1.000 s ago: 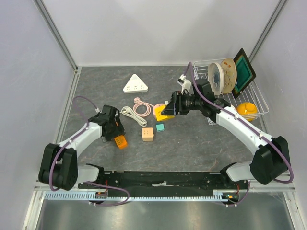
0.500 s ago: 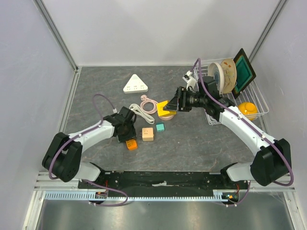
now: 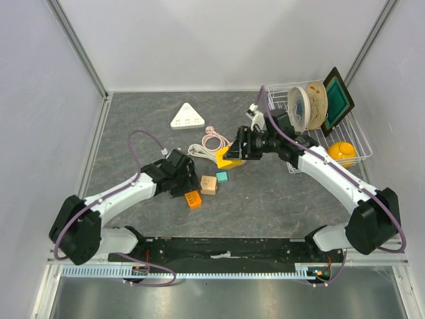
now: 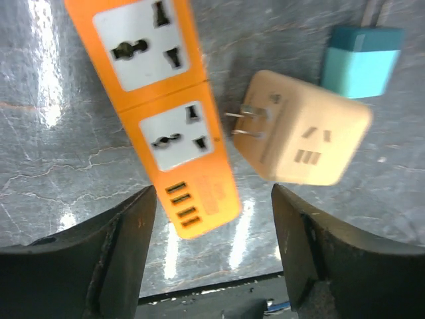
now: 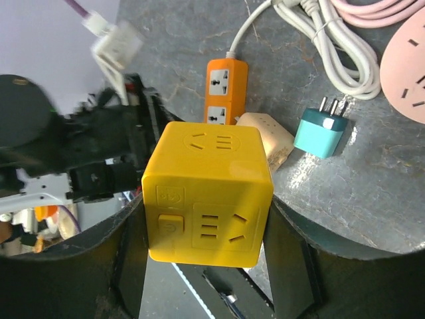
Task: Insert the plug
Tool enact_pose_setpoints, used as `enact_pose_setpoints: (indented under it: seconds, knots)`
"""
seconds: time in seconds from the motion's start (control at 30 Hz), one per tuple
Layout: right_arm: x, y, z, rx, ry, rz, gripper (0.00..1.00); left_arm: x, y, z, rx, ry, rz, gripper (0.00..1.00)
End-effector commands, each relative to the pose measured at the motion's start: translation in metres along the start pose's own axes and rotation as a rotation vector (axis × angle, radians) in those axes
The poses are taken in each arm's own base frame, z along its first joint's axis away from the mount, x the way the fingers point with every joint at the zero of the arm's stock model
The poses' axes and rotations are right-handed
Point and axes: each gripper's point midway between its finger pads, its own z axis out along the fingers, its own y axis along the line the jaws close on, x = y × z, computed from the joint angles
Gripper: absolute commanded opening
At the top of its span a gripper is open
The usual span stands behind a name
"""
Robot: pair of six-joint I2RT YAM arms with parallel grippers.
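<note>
In the right wrist view my right gripper is shut on a yellow cube socket, held above the table with a socket face towards the camera. The overhead view places the right gripper with this cube mid-table. My left gripper is open, with gaps on both sides of the orange power strip's end. A beige cube plug lies right of the strip, its prongs pointing at it. A teal plug sits beyond. From above, the left gripper is beside the strip and beige plug.
A white triangular power strip lies at the back. A pink cable and a coiled white cable lie behind the plugs. A wire basket at the right holds two upright plates, a framed panel and a yellow object.
My left gripper has moved right and the orange strip has gone with it, ending next to the beige plug. The right gripper lifted the yellow cube back and returned it.
</note>
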Motion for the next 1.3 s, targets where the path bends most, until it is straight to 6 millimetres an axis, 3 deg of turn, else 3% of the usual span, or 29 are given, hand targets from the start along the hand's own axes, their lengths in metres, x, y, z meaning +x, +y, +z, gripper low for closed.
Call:
enact_pose_setpoints:
  seconds: [0.0, 0.17, 0.2, 0.23, 0.27, 0.4, 0.47, 0.53, 0.57, 0.63, 0.67, 0.8, 0.93, 1.27]
  knots:
    - [-0.009, 0.014, 0.014, 0.081, -0.013, -0.091, 0.00, -0.051, -0.022, -0.040, 0.095, -0.192, -0.038, 0.80]
    - [-0.006, 0.008, 0.038, 0.195, 0.015, -0.122, 0.00, -0.067, -0.011, -0.060, 0.119, -0.237, -0.012, 0.87]
    - [-0.010, 0.020, 0.041, 0.196, 0.003, -0.148, 0.00, -0.069, -0.009, -0.065, 0.129, -0.250, -0.020, 0.87]
    - [-0.004, 0.013, 0.050, 0.229, 0.036, -0.153, 0.00, -0.069, 0.001, -0.062, 0.115, -0.248, -0.043, 0.91]
    - [-0.011, 0.022, 0.053, 0.227, 0.026, -0.170, 0.00, -0.071, 0.007, -0.062, 0.112, -0.252, -0.060, 0.91]
    - [0.006, 0.026, 0.089, 0.280, 0.103, -0.214, 0.00, -0.090, 0.046, -0.070, 0.128, -0.283, -0.133, 0.88]
    - [0.002, 0.034, 0.098, 0.291, 0.106, -0.236, 0.00, -0.105, 0.065, -0.083, 0.137, -0.322, -0.178, 0.88]
    - [0.016, 0.026, 0.116, 0.337, 0.167, -0.248, 0.00, -0.117, 0.080, -0.098, 0.113, -0.361, -0.167, 0.88]
    - [0.007, 0.037, 0.120, 0.330, 0.150, -0.264, 0.00, -0.121, 0.084, -0.102, 0.106, -0.374, -0.158, 0.88]
    - [0.020, 0.028, 0.135, 0.376, 0.206, -0.271, 0.00, -0.131, 0.096, -0.110, 0.067, -0.411, -0.143, 0.88]
    - [0.012, 0.034, 0.138, 0.382, 0.186, -0.284, 0.00, -0.132, 0.098, -0.111, 0.053, -0.421, -0.141, 0.88]
    - [0.024, 0.028, 0.159, 0.422, 0.227, -0.294, 0.00, -0.134, 0.104, -0.105, 0.039, -0.452, -0.136, 0.88]
    - [0.032, 0.023, 0.170, 0.444, 0.256, -0.293, 0.00, -0.135, 0.101, -0.104, 0.055, -0.453, -0.130, 0.87]
    - [0.039, 0.034, 0.187, 0.400, 0.270, -0.279, 0.00, -0.133, 0.099, -0.100, 0.087, -0.438, -0.141, 0.86]
